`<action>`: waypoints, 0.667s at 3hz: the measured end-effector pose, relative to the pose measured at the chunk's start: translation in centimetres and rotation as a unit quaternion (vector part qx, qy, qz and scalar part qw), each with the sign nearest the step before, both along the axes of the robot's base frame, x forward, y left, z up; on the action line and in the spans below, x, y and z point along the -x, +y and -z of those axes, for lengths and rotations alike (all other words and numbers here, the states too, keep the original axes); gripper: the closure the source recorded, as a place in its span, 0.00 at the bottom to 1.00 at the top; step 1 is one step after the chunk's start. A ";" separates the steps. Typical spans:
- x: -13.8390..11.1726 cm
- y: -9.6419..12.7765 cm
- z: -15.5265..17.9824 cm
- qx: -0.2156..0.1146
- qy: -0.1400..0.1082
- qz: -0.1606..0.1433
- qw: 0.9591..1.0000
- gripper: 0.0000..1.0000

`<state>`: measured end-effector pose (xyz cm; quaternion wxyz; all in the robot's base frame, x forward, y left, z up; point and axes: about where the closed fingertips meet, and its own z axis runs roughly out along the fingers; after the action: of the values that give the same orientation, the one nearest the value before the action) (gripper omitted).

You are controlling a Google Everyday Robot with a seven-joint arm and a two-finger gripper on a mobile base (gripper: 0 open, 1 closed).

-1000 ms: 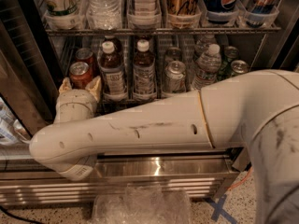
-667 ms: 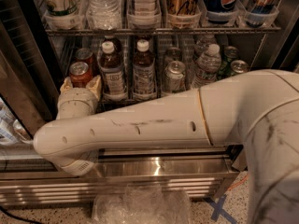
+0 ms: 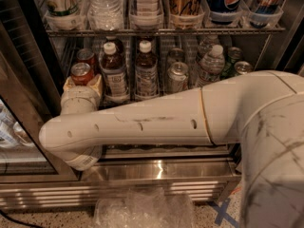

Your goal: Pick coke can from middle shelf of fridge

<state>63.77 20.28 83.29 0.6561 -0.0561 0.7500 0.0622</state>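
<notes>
— Though the arm (image 3: 142, 122) has hardly moved over the last second, has the coke can (image 3: 81, 73) come away?

— Hardly. It stands upright at the left end of the middle shelf (image 3: 130, 100) of the fridge (image 3: 161, 167), about where it was, just in front of a second red can (image 3: 86, 56).

— And the gripper (image 3: 82, 84)?

— Down around the can's lower body, fingers (image 3: 97, 82) closing in on both its sides. I judge the grasp still under way, with the lift and withdrawal not yet done.
</notes>
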 end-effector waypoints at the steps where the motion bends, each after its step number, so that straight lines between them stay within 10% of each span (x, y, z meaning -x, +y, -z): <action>1: 0.0 0.0 0.0 0.000 0.000 0.000 1.000 0.76; 2: 0.0 0.0 0.0 0.000 0.000 0.000 1.000 0.98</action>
<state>63.79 20.26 83.31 0.6563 -0.0562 0.7498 0.0622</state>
